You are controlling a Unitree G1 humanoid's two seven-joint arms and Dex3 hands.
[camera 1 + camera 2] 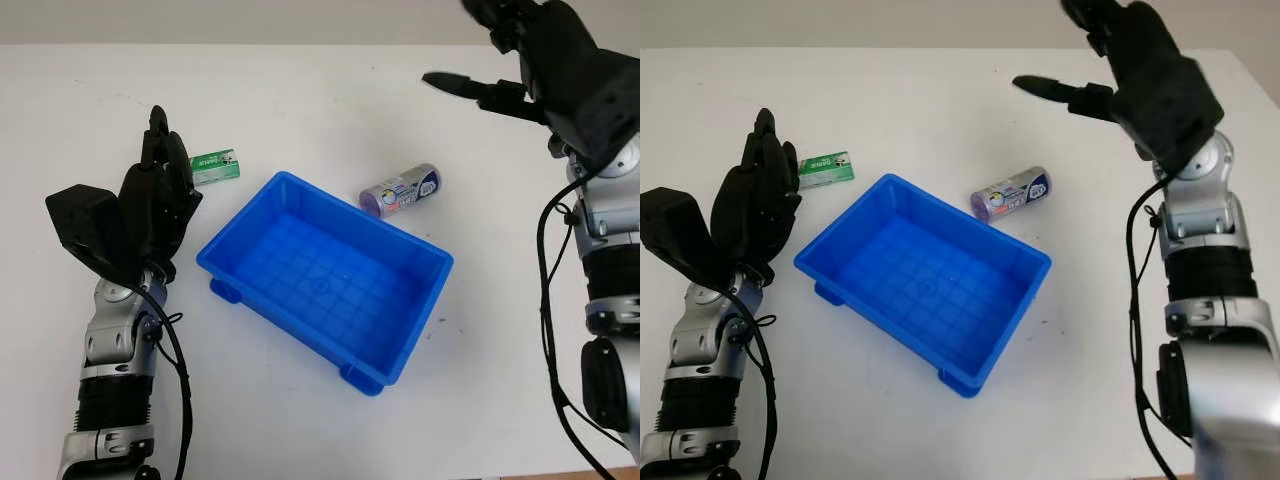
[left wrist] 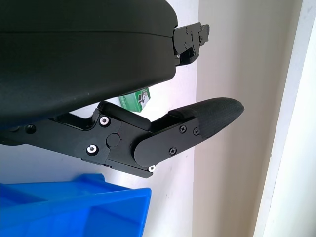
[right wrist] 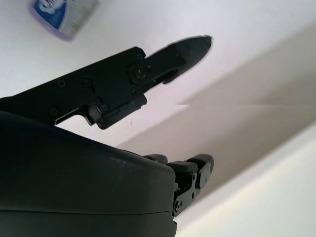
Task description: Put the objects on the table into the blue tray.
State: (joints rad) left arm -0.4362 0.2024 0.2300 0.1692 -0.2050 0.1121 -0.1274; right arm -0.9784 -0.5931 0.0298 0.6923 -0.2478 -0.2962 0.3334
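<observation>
White tabletop point(image 1: 300, 420) fills your field of view, with a pale wall band along the far edge.

Far left: your left hand point(image 1: 160, 195) is raised over the table at the left side, released and holding nothing, its fingertips reaching toward the far side. Just right of those fingers lies a small green-and-white rectangular packet point(image 1: 215, 165), flat on the table, close to the hand (contact cannot be told from the head views). The left wrist view catches a sliver of that packet point(image 2: 134, 100) behind the black shell of the hand, and a corner of the tray below.

Centre: the blue rectangular plastic tray point(image 1: 240, 232) sits skewed on the table, one corner pointing to the far side. Its gridded floor is bare.

Right of centre: a short purple-and-white cylindrical roll point(image 1: 401, 190) with a printed label lies on its side, just beside the tray's far right rim and outside it. Whether it touches the rim cannot be told. It appears again in the right wrist view point(image 3: 64, 15), beyond the finger.

Far right: your right hand point(image 1: 1110, 70) is held high above the table's far right area, released, nothing grasped, well apart from the roll.
</observation>
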